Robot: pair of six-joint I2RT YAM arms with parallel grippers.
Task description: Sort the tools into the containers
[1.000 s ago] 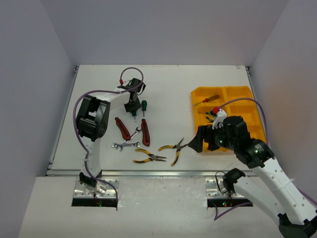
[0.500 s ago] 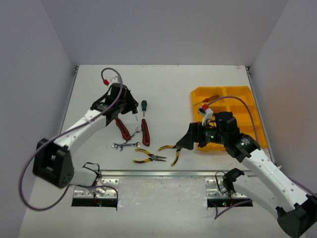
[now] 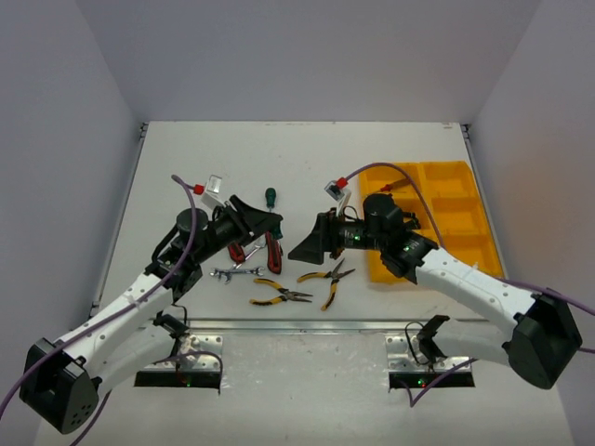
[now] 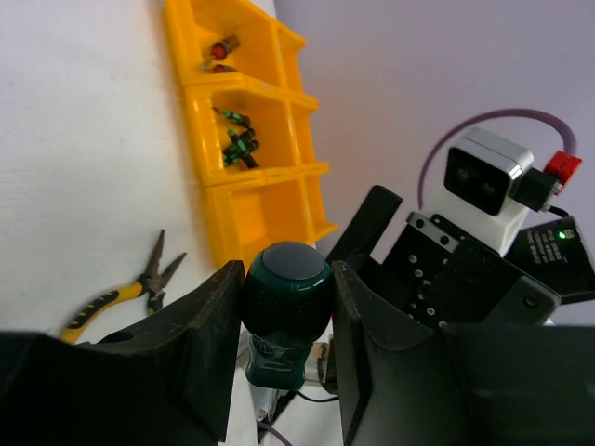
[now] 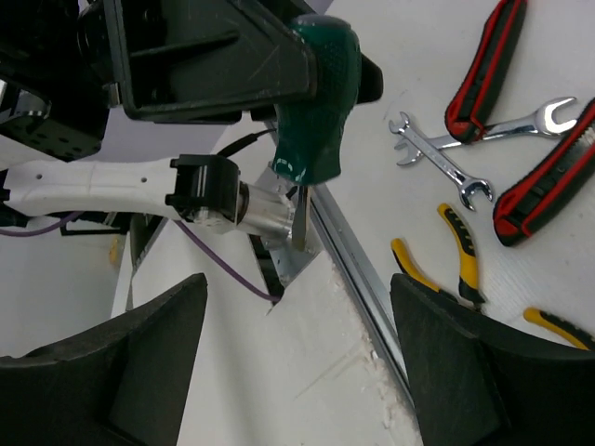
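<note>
**Green screwdriver clamped left, right end effector gaping opposite**

Left end effector (image 3: pixel 268 223) is clamped on a green-handled screwdriver (image 4: pixel 286 302). It has a finger on each side of the handle, butt end toward its own camera. Right end effector (image 3: pixel 302 249) stands wide, nothing between its fingers.

Top view: the two tips face each other, near but apart, over the table (image 3: pixel 186 167). The held screwdriver is hard to make out here. A second green-handled screwdriver (image 3: pixel 271 197) lies just beyond the left end effector. The left arm reaches low and long from its base, forearm slanting up and right. The right arm crosses in front of the yellow tray (image 3: pixel 437 200), wrist turned leftward.

Left wrist view shows the tray's contents. Beyond the left end effector are green-handled drivers (image 4: pixel 237 144) in a middle compartment and red-handled ones (image 4: pixel 221 48) in the end compartment next to it.

Right wrist view alone shows the bare shaft coming out of the green handle. Off to the right of the right end effector's fingers lie crossed wrenches (image 5: pixel 446 158), red-handled cutters (image 5: pixel 483 65) and yellow-handled pliers (image 5: pixel 460 265), flat on the table.
</note>
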